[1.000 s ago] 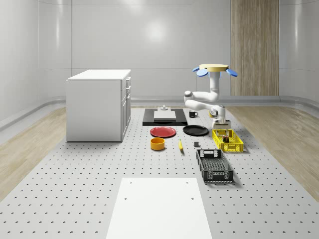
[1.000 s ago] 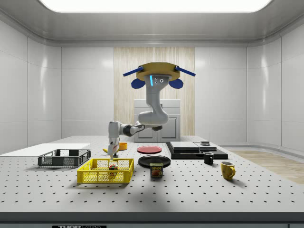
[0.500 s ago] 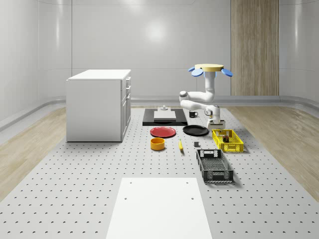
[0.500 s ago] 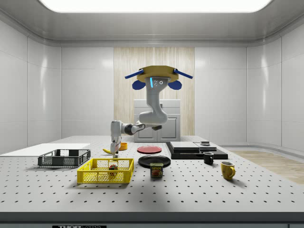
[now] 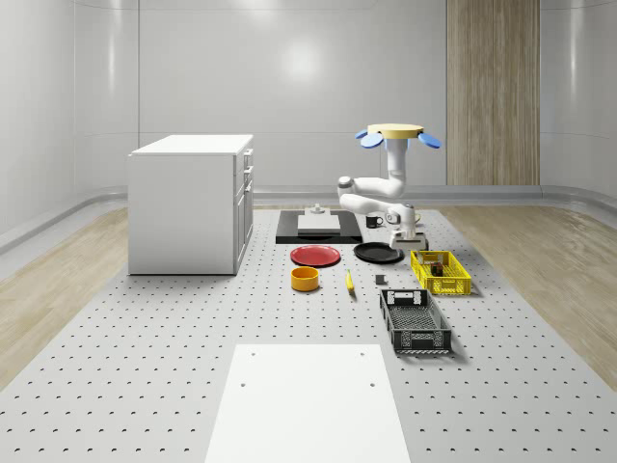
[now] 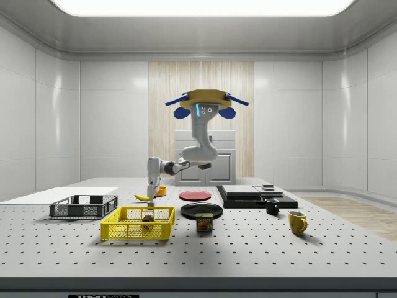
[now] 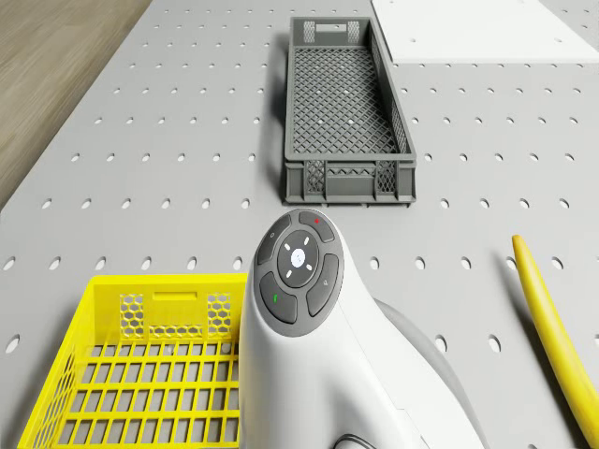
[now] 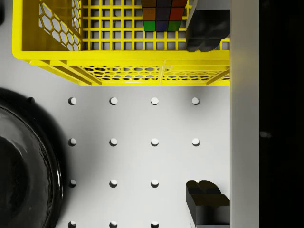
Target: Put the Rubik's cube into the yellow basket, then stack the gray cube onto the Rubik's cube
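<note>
Rubik's cube [image 8: 161, 14] already in yellow basket [image 8: 123, 61]. Gripper [image 8: 205, 118] wide open, empty, beside basket by black plate [image 8: 23, 166]; drone [image 6: 201, 102] hovers above. Next: find and grab gray cube.

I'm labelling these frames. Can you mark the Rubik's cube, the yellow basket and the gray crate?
Rubik's cube [image 8: 162, 15]: wrist view, its colored face.
Yellow basket [image 8: 142, 56]: wrist view, near wall's top rim.
Gray crate [image 7: 348, 178]: drone view, near end wall.

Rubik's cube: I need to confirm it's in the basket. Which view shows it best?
The wrist view: the Rubik's cube sits inside the yellow basket. In the side and whole-scene views it is a small dark shape in the basket.
</note>
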`<state>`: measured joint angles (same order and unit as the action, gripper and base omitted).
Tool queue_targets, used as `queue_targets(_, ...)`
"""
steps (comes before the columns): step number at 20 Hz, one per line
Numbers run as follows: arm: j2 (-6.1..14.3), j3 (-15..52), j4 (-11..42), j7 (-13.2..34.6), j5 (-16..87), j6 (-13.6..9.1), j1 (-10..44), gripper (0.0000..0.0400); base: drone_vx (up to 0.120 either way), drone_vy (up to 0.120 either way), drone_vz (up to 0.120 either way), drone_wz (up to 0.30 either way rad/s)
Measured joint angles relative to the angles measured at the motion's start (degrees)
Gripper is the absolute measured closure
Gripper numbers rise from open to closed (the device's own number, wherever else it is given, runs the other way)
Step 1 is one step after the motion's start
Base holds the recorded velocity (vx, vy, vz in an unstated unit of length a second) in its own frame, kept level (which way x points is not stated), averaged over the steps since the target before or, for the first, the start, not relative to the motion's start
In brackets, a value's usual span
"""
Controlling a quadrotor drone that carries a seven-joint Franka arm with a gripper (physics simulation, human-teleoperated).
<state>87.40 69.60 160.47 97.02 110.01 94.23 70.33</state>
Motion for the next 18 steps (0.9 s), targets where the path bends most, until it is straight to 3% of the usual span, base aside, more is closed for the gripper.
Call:
queue_targets(4,-0.07,-0.01,0.0,-0.02,0.03,-0.06,-0.03,0.0,0.02,-0.12,0.0,0.0)
queue_targets(13,-0.21,-0.02,0.01,-0.06,0.09,-0.19,-0.08,0.0,0.12,-0.12,0.0,0.0)
queue_targets(18,-0.28,-0.03,0.02,-0.08,0.12,-0.26,-0.11,0.0,0.008,-0.12,-0.056,0.0)
